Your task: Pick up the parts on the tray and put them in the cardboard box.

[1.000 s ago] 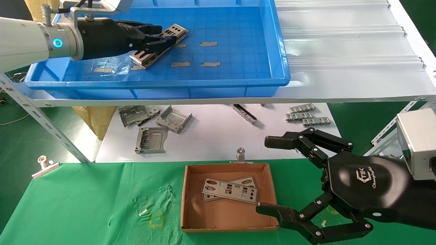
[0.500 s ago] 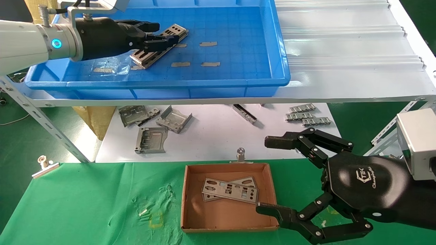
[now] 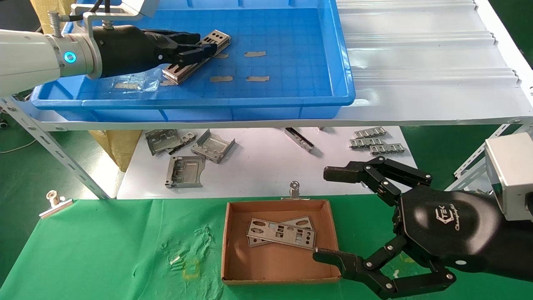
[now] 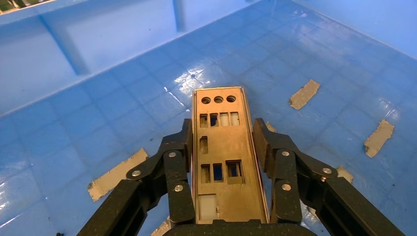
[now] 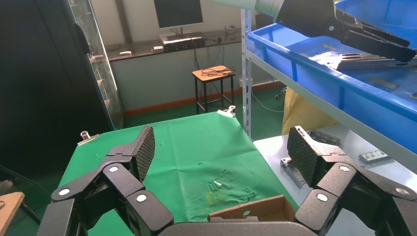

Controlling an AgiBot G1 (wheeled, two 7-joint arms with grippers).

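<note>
Green-clothed worktop (image 3: 104,241) below, white shelf (image 3: 416,75) above carrying the blue tray (image 3: 291,62). On the tray floor, a short stack of punched I/O plates (image 3: 195,56), top plate (image 4: 221,152) flanked along its long edges by the left gripper (image 3: 198,49), jaws drawing in toward the metal. Compared with a second ago, near end of the stack slid slightly to the right and the gripper shifted a little toward the tray's near wall: grip still closing, lift not yet started. Unclear whether one plate or several will come away. Tan tape scraps (image 3: 255,53) just beside the stack. Further out, cardboard box (image 3: 233,250) on the green cloth, two plates (image 3: 281,235) already inside, overlapping. Right gripper (image 3: 329,214) parked beside the box, jaws wide, empty.
</note>
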